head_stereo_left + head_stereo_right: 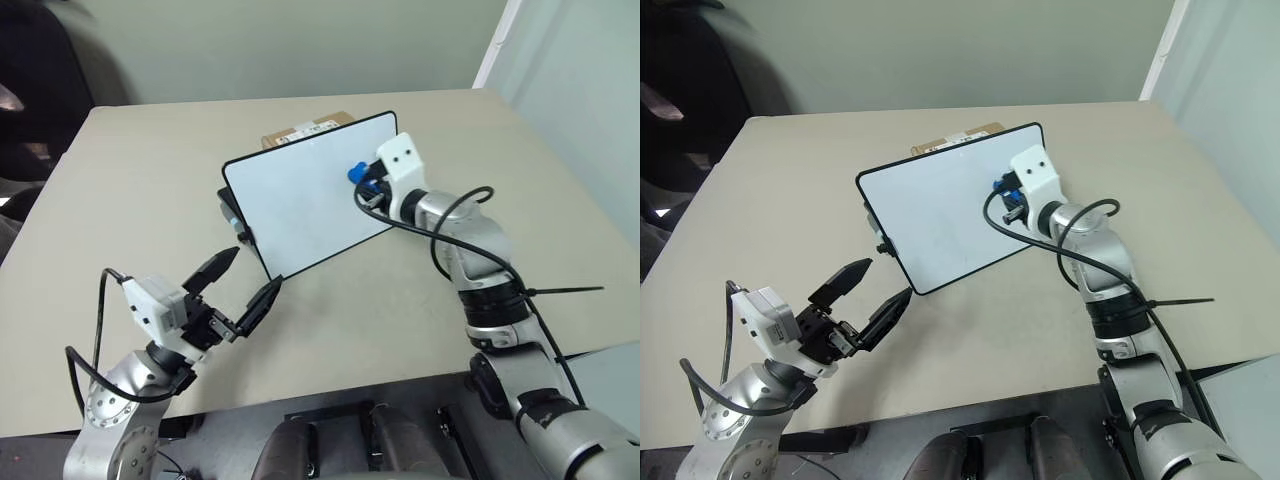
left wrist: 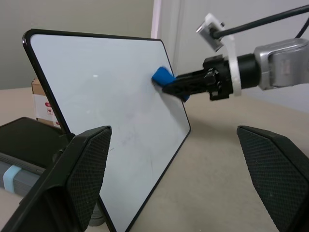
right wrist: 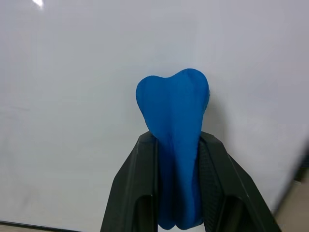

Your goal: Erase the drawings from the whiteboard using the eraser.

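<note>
Nearest, the left pincer (image 1: pixel 240 288) hovers over the desk (image 1: pixel 140 190), fingers spread apart. Beyond it the whiteboard (image 1: pixel 300 200) stands tilted, propped up. The right pincer (image 1: pixel 366 183) is clamped on the blue eraser (image 1: pixel 356 173), pressing it against the board's far right edge.

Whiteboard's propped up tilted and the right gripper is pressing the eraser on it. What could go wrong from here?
1. The whiteboard leans on the dark stand behind it with nothing holding it; the left gripper hangs open, apart from it. A push from the eraser could slide or tip it.
2. The right gripper pinches the soft eraser at its lower part; wiping drag might twist it out.
3. The right arm's cable loops near the board's edge and may snag.
</note>
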